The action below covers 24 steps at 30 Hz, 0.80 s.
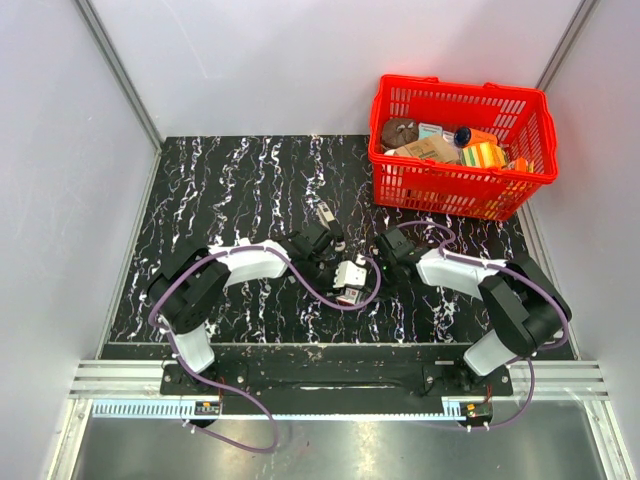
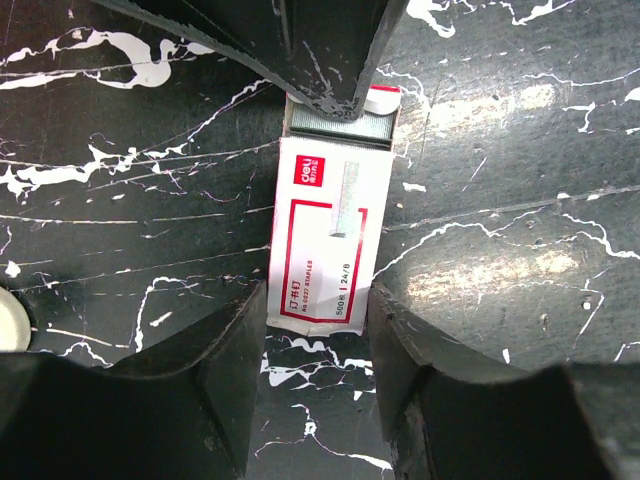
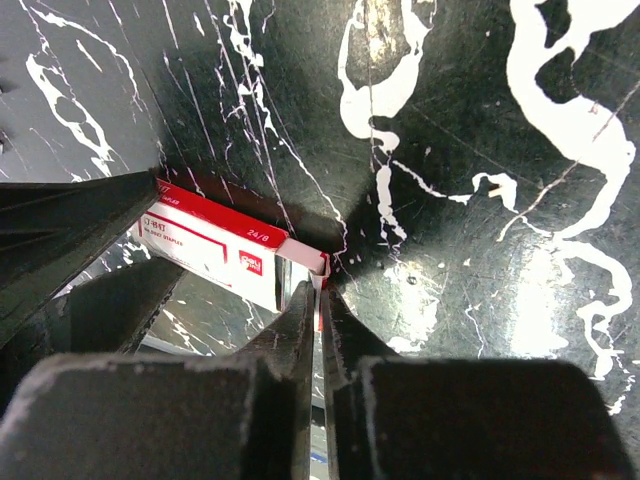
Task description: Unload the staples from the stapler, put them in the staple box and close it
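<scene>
A small red-and-white staple box point(image 1: 350, 274) lies on the black marble table between both grippers. My left gripper point(image 2: 318, 310) is shut on the near end of the box point(image 2: 330, 230), one finger on each long side. My right gripper point(image 3: 320, 290) is shut on the box's open end flap point(image 3: 312, 262); its fingers point(image 2: 335, 60) show at the top of the left wrist view, over a grey row of staples point(image 2: 340, 121). The grey-silver stapler point(image 1: 325, 214) lies just behind my left gripper point(image 1: 328, 252), free of both grippers, partly hidden.
A red plastic basket point(image 1: 455, 190) filled with several items stands at the back right. Grey walls close the table at left, back and right. A small white round thing point(image 2: 6, 322) shows at the left edge of the left wrist view.
</scene>
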Each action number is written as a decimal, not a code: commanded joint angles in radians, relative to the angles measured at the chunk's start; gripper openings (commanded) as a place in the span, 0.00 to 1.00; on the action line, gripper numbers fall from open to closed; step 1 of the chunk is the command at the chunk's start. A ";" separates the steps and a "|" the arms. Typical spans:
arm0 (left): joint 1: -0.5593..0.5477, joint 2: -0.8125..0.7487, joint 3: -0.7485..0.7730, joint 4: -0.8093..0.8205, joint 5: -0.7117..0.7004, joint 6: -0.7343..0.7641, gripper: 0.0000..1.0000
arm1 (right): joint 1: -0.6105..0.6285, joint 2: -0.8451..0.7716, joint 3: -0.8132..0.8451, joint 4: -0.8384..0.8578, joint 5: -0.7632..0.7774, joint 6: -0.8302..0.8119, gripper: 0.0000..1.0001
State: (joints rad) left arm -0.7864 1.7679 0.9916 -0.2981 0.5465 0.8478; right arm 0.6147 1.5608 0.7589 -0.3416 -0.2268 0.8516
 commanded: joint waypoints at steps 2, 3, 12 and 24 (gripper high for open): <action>-0.004 -0.030 -0.033 -0.001 -0.037 0.043 0.45 | -0.003 -0.050 -0.001 -0.040 0.030 -0.032 0.06; -0.004 -0.035 -0.036 -0.001 -0.036 0.045 0.45 | -0.003 -0.054 -0.003 -0.045 0.033 -0.037 0.06; -0.004 -0.048 -0.039 -0.001 -0.039 0.039 0.46 | -0.001 -0.053 -0.033 -0.062 0.044 -0.055 0.06; -0.004 -0.051 -0.027 -0.010 -0.048 0.033 0.47 | -0.009 -0.077 -0.053 -0.099 0.070 -0.082 0.05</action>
State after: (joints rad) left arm -0.7975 1.7531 0.9710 -0.2787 0.5415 0.8642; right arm 0.6144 1.5230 0.7311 -0.3576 -0.2073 0.8066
